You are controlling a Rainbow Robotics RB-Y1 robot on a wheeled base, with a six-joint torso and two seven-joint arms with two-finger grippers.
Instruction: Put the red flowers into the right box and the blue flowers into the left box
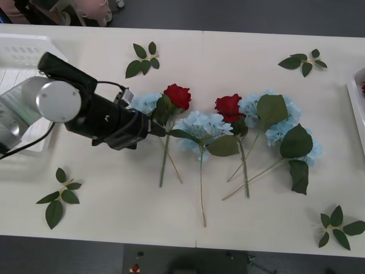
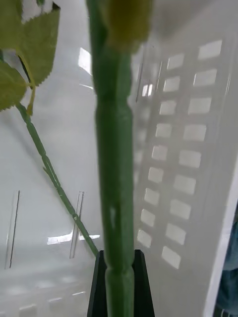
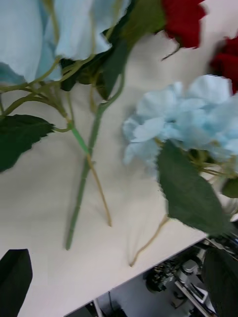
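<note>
My left gripper (image 1: 157,130) hangs low over the table beside the leftmost blue flower (image 1: 145,103), its black fingers (image 3: 15,280) open with nothing between them. From the left wrist, that blue flower (image 3: 54,29) and its stem lie just ahead, with another blue flower (image 3: 188,119) beside it. Two red flowers (image 1: 178,94) (image 1: 229,107) lie among more blue flowers (image 1: 202,125) (image 1: 279,128) mid-table. The left box (image 1: 20,51) sits at the back left. The right box (image 1: 356,97) shows as a rim at the right edge. My right gripper (image 2: 119,287) is shut on a green flower stem (image 2: 114,148) over a white slotted tray (image 2: 183,158); its bloom is out of view.
Loose green leaf sprigs lie at the back (image 1: 142,60) (image 1: 305,61), the front left (image 1: 60,194) and the front right (image 1: 339,228). The table's front edge runs along the bottom of the front view. Another thin leafy stem (image 2: 49,168) lies in the tray.
</note>
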